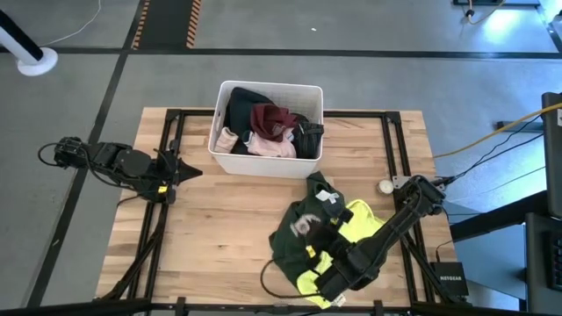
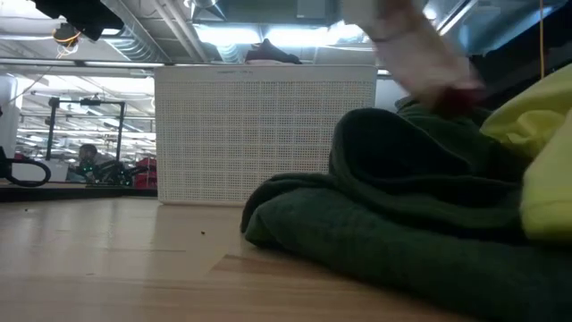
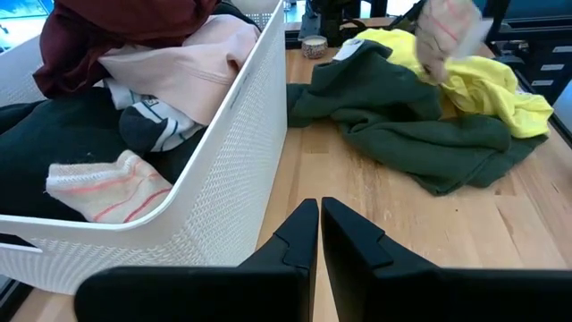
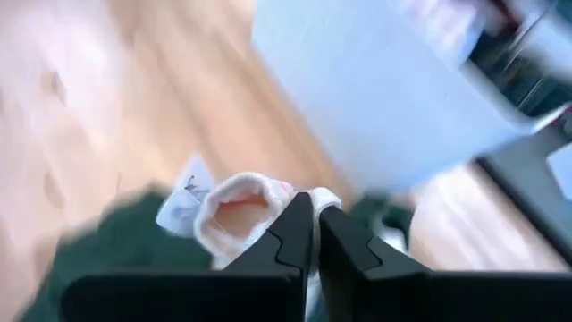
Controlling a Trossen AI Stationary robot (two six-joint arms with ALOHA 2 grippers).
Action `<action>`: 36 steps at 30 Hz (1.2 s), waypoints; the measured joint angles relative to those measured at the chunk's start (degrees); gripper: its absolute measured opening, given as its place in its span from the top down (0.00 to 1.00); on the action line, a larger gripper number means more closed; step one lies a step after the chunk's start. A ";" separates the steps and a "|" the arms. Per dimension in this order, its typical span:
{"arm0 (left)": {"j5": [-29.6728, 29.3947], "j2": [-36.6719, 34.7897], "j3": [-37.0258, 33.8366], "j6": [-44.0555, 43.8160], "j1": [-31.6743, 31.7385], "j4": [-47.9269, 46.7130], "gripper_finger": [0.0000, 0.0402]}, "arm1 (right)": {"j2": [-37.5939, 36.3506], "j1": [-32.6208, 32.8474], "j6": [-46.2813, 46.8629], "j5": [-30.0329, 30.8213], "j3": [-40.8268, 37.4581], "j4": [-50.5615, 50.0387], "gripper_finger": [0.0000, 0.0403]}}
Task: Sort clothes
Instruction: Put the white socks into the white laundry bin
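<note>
A white bin [image 1: 263,162] at the table's far middle holds maroon, pale pink and black clothes [image 1: 268,123]. A dark green garment [image 1: 294,233] lies crumpled on the table's near right, and a neon yellow one [image 1: 362,219] lies partly on it. My right gripper [image 4: 313,224] is above this pile, pointing toward the bin, shut on a small pale pink sock-like piece [image 4: 237,215], which shows blurred in the left wrist view [image 3: 447,31]. My left gripper [image 3: 317,233] waits shut at the table's left, beside the bin. My right gripper pinches the rim of the pale piece's open cuff [image 4: 284,207] between its two fingers. The fingers slant downward, pointing toward the table's far side. The piece is lifted clear of the green garment [image 2: 402,206] and shows high up in the low view [image 2: 420,54].
A small round roll [image 1: 385,185] sits on the table at the far right. A black cable [image 1: 266,281] loops near the front edge. Bare wood lies between the bin and the pile and across the near left. A white tag [image 1: 327,197] shows on the green garment.
</note>
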 joint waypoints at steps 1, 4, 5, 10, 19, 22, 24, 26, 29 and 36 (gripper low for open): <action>-0.01 0.01 0.00 0.00 0.02 0.00 0.97 | 0.00 -0.48 -0.11 2.16 0.87 -0.01 0.94; 0.00 0.01 0.00 0.01 0.02 0.00 0.97 | -0.02 -2.03 -0.47 7.73 3.44 -0.07 0.94; -0.01 0.01 0.00 0.01 0.02 -0.01 0.97 | -0.02 -2.53 -0.76 9.22 4.38 -0.09 0.94; -0.01 -0.01 0.00 0.02 0.02 0.00 0.97 | -0.02 -5.54 -6.78 14.17 10.27 -0.03 0.95; -0.02 0.01 0.00 4.18 0.02 1.19 0.97 | -0.04 -13.59 -22.13 18.48 19.68 4.72 0.94; -0.01 -0.01 0.00 9.18 0.00 2.63 0.97 | -0.04 -16.80 -29.96 18.76 20.43 11.47 0.94; -0.05 0.01 0.00 9.56 0.00 3.16 0.97 | -0.04 -18.91 -36.45 17.90 20.51 17.36 0.94; -0.05 -0.01 0.00 9.55 0.00 3.05 0.97 | -0.04 -21.01 -44.20 15.82 20.51 24.03 0.94; -0.04 0.01 0.00 9.39 0.00 3.03 0.97 | -0.04 -24.29 -55.17 9.67 20.51 35.74 0.94; -0.04 0.01 0.00 8.98 0.00 2.97 0.97 | -0.04 -31.54 -68.73 -7.07 20.51 58.97 0.94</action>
